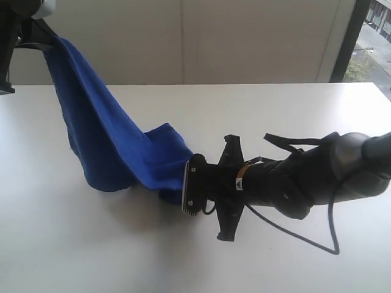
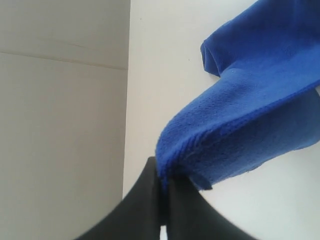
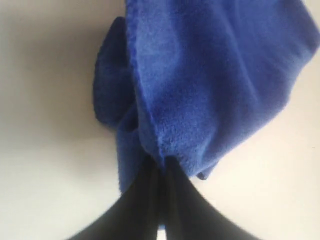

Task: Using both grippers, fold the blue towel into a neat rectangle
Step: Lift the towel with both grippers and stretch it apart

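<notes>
Check both grips before any lift. Note the left pincer (image 2: 162,172) closed on a hemmed corner of the blue towel (image 1: 116,146) and raised high above the far left corner of the tabletop (image 1: 275,122). Note the right pincer (image 1: 185,190) closed on another part of the cloth's edge, low over the surface near the middle of the tabletop and somewhat towards its near edge. Expect the towel to hang from the raised corner, slope down to the tabletop and end in a loose rolled bunch just on the left-edge side of the right pincer. Treat the step in hand as securing the second grip point, with the fold itself not yet begun. Inspect the right wrist view for the number of layers caught. Cannot tell from the views whether one layer or several sit between the fingers, nor whether the gripped spot is a true corner. Re-grip if the bunch rises as a lump. Lift the right pincer slowly to the height of the left one, giving the bunch time to unroll off the surface. Draw the two pincers apart along a line parallel to the far edge only until the hem between them runs straight. Avoid further pull, as soft pile of this kind probably slips from flat fingers under tension. Lower the free-hanging half onto the tabletop square to its edges before folding over.
</notes>
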Controlling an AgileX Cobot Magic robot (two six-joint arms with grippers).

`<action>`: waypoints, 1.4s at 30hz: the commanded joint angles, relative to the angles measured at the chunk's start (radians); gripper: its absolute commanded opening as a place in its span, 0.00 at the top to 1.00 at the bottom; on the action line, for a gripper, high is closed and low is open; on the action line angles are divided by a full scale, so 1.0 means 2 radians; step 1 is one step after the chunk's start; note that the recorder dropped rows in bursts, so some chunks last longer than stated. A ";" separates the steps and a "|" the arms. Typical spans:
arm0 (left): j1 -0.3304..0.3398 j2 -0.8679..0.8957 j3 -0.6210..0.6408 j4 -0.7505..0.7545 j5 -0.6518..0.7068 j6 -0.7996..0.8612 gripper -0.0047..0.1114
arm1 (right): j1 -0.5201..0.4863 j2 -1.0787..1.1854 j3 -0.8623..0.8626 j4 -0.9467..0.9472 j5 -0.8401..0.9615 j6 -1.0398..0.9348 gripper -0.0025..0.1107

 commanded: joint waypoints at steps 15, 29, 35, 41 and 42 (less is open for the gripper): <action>0.001 -0.006 0.001 0.026 0.027 -0.085 0.96 | -0.095 -0.317 -0.001 -0.004 0.125 -0.032 0.98; 0.001 -0.075 0.001 -0.028 0.204 -0.111 0.96 | -0.098 -0.466 -0.001 -0.109 0.291 -0.024 0.98; 0.001 -0.076 0.001 -0.069 0.313 -0.119 0.96 | -0.098 -0.525 -0.001 -0.113 0.365 -0.024 0.98; 0.001 -0.076 0.010 -0.069 0.313 -0.188 0.96 | -0.097 -0.581 -0.001 -0.109 0.453 -0.031 0.98; 0.001 -0.076 0.013 -0.069 0.313 -0.188 0.96 | -0.097 -0.586 -0.001 -0.107 0.465 -0.032 0.98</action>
